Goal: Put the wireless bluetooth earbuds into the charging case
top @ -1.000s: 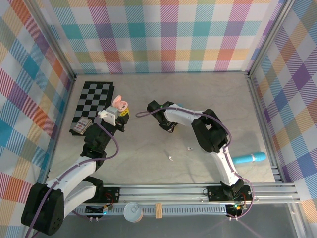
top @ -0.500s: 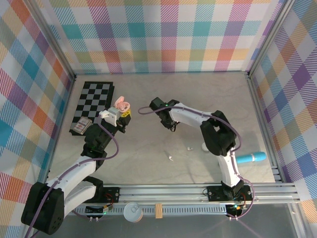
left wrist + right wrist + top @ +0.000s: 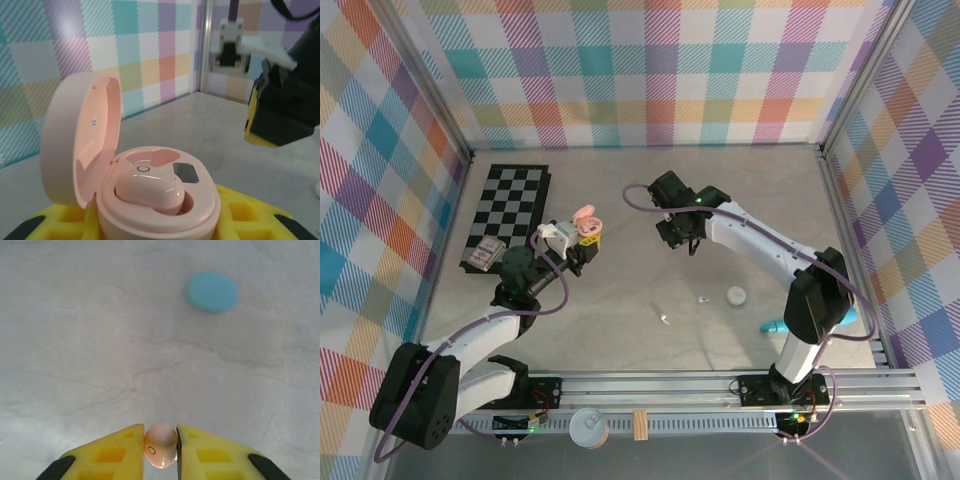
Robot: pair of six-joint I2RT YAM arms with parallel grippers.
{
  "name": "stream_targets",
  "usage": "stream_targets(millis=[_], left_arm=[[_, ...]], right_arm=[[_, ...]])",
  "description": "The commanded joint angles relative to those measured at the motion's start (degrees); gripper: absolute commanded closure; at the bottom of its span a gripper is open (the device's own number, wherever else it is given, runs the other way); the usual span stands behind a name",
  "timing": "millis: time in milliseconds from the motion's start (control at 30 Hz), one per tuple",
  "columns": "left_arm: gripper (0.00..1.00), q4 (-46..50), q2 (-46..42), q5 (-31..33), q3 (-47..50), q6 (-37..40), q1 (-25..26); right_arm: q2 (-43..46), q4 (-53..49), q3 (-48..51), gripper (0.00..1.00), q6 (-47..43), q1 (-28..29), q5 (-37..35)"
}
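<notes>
A chequered board (image 3: 505,203) lies at the far left of the bench (image 3: 620,290), with a small flat packet (image 3: 484,255) on its near edge. Just right of it, the left fingers (image 3: 585,240) are closed around the base of the pink charging case (image 3: 150,200), raised off the bench. The case's lid (image 3: 80,145) stands open to the left. One seated pink earbud (image 3: 149,187) fills the near socket, and the far socket (image 3: 150,157) is bare.

Further right and a little farther back, well apart from the case, the right fingers (image 3: 683,238) are nearly closed, pinching a second pink earbud (image 3: 160,445) between their yellow tips above the bench. A light blue case (image 3: 212,291) lies shut on the bench below them.

Nearer, two white earbuds (image 3: 664,320) (image 3: 702,298) lie loose, with a round white case (image 3: 736,296) just right of them. A turquoise tube (image 3: 773,327) shows beside the right arm.
</notes>
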State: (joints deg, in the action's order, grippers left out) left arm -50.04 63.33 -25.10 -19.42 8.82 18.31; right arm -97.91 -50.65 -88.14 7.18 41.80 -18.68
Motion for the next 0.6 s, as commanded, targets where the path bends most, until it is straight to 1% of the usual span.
stream_targets(millis=[0,133,367,567], left_arm=[[0.75,-3.7,1.6,-4.9,-2.8,0.7,0.8],[0.75,-2.0,3.8,-7.9,-4.8,1.8,2.5],[0.75,-1.6,8.1,-10.3,-7.5,2.7,6.1],[0.75,-5.7,12.5,-12.6,-9.4,0.5,8.8]], right_arm=[[3.6,-1.8,-2.9,0.78,2.0,0.2,7.8],[5.9,-1.2,-4.6,0.78,2.0,0.1,13.8],[8.9,1.5,-5.5,0.79,2.5,0.1,23.7],[10.2,4.0,-5.1,0.79,3.2,0.0,30.4]])
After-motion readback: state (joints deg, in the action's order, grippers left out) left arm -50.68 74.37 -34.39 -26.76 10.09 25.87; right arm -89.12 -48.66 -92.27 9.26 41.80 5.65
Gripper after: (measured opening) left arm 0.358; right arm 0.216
